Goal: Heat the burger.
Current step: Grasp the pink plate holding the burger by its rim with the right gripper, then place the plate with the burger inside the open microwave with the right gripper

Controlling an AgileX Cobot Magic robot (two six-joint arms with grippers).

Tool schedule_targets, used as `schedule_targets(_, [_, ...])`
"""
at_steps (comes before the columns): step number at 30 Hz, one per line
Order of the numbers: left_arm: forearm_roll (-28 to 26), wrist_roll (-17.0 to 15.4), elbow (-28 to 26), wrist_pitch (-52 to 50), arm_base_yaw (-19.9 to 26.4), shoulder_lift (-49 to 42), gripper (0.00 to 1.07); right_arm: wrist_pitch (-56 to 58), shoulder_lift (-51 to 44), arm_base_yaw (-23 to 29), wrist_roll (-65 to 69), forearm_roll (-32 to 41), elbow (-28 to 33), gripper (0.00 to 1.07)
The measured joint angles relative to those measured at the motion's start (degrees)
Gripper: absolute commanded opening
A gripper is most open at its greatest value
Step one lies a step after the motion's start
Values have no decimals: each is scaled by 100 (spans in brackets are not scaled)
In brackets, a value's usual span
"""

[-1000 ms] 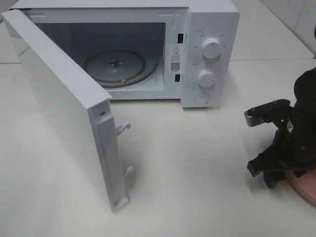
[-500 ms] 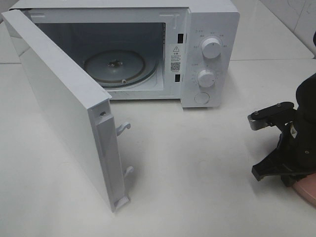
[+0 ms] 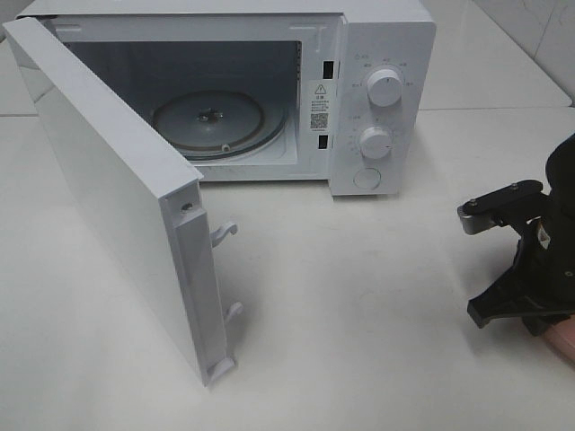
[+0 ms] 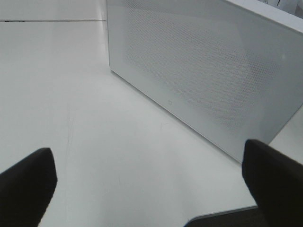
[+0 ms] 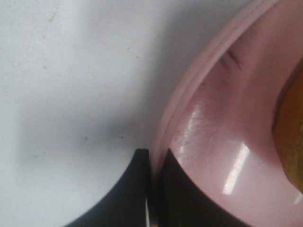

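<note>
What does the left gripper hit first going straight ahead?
Likely the open microwave door's outer face, low down; angled slightly downward, the left gripper may graze the tabletop first. Depth unclear.

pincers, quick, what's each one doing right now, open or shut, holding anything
left pincer: open, holding nothing
right pincer: shut on the rim of the pink plate

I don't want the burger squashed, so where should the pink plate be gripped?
Grip the pink plate by its thin raised rim, from the table side, one finger outside, one inside: it fits the right gripper, clear of the burger.
</note>
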Motion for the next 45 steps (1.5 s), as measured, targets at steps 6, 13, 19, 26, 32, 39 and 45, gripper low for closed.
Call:
schedule_targets(6, [0,0,0,0,0,0,100,241,-138,6,166,-241,17,0])
schedule_targets(13, [0,0,0,0,0,0,100,516,-413,264,642,-596,23,0])
schedule_targets(19, [0,0,0,0,0,0,100,894,-751,550,768,-882,23,0])
schedule_targets(26, [0,0,0,0,0,0,100,1232,-1071,837,859,-1026,23,0])
schedule_targets(32, [0,0,0,0,0,0,100,1541,-1421,1134,837,-1049,23,0])
schedule_targets(39, [0,0,0,0,0,0,100,1919,-1885,1536,739,-1043,23,0])
schedule_targets(45, [0,0,0,0,0,0,100,2149,-2137,1822,613,-1043,23,0])
